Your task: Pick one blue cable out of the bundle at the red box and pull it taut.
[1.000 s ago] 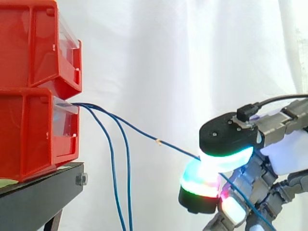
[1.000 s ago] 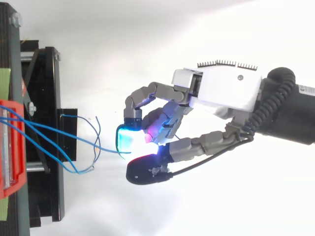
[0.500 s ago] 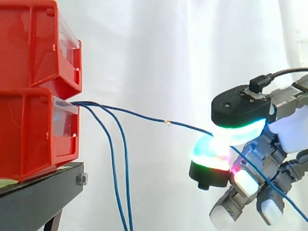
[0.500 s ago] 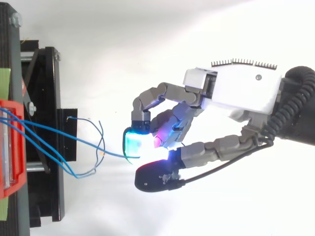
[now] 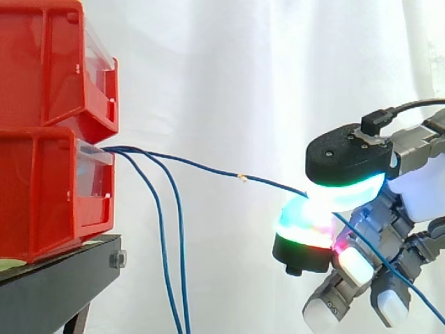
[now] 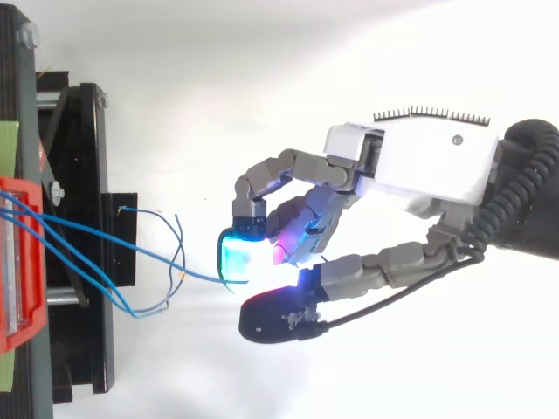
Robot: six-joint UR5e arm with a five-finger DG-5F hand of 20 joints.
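Blue cables (image 5: 201, 166), red bins (image 5: 42, 188) (black stand (image 5: 62, 275)), white curtain (image 5: 229, 76)

The hand (image 6: 415, 161) is made up of a white boxy palm shell and grey jointed metal fingers (image 6: 284, 166), tipped by thick black-backed pads (image 6: 238, 256) lit cyan, green and magenta.

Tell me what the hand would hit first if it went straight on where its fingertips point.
Probably the loose blue cables hanging between the hand, which pinches another blue cable, and the lower red bin; the bin comes next. Depth is uncertain.
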